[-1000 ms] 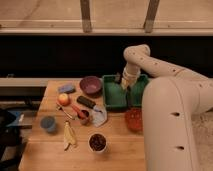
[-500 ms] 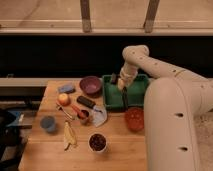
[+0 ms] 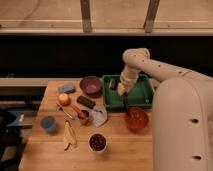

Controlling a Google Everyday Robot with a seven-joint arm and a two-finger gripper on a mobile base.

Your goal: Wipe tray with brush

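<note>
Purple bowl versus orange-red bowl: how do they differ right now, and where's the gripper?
The purple bowl sits left of the green tray, near the table's back edge; the orange-red bowl sits in front of the tray. The purple bowl stands clear of the arm; the orange-red bowl lies just below the brush. The gripper, shut on the brush, is over the tray. Both bowls are round and upright.

From my end the big white arm comes in from the right, elbow bent up high, forearm angled down-left. The gripper [image 3: 121, 91] points downward at its tip, jaws closed tight.
</note>
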